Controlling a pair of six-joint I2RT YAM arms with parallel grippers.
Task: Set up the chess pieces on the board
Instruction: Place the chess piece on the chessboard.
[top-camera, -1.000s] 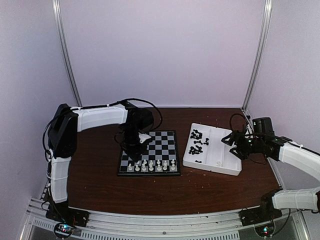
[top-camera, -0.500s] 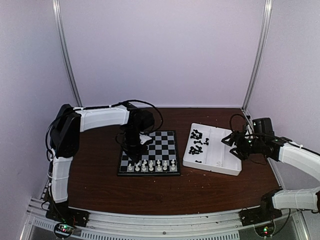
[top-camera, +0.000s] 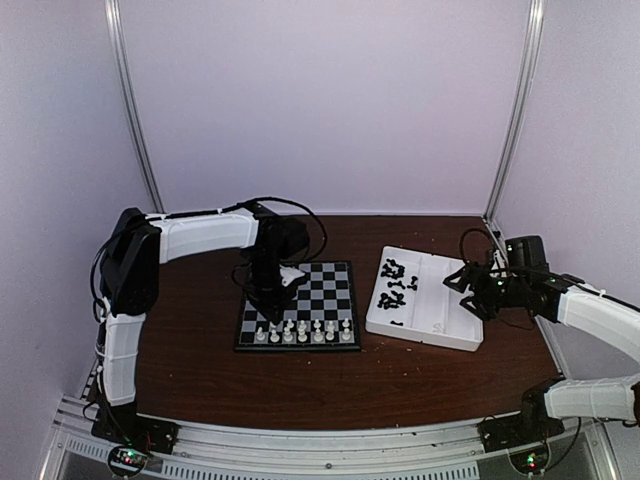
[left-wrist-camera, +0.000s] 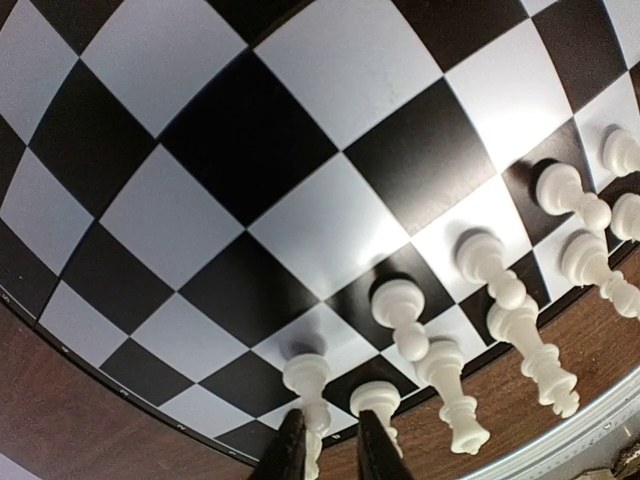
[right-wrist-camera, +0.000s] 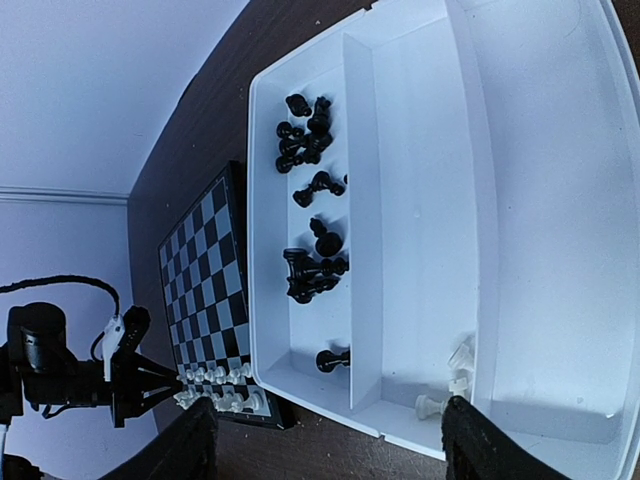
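White plastic chess pieces (top-camera: 302, 331) stand in the two near rows of the black-and-pale checkered board (top-camera: 325, 280); black ones (top-camera: 392, 285) lie unplaced in the white divided tray (top-camera: 450, 335). Left gripper (left-wrist-camera: 330, 428) straddles a white pawn (left-wrist-camera: 305, 375) with narrowly parted fingers, and I cannot tell if it grips. Right gripper (right-wrist-camera: 330, 410) hangs spread and empty.

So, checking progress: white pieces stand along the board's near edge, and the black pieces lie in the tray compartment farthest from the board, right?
No: the black pieces lie in the tray compartment nearest the board, as the top external view shows. White pieces do stand along its near edge.
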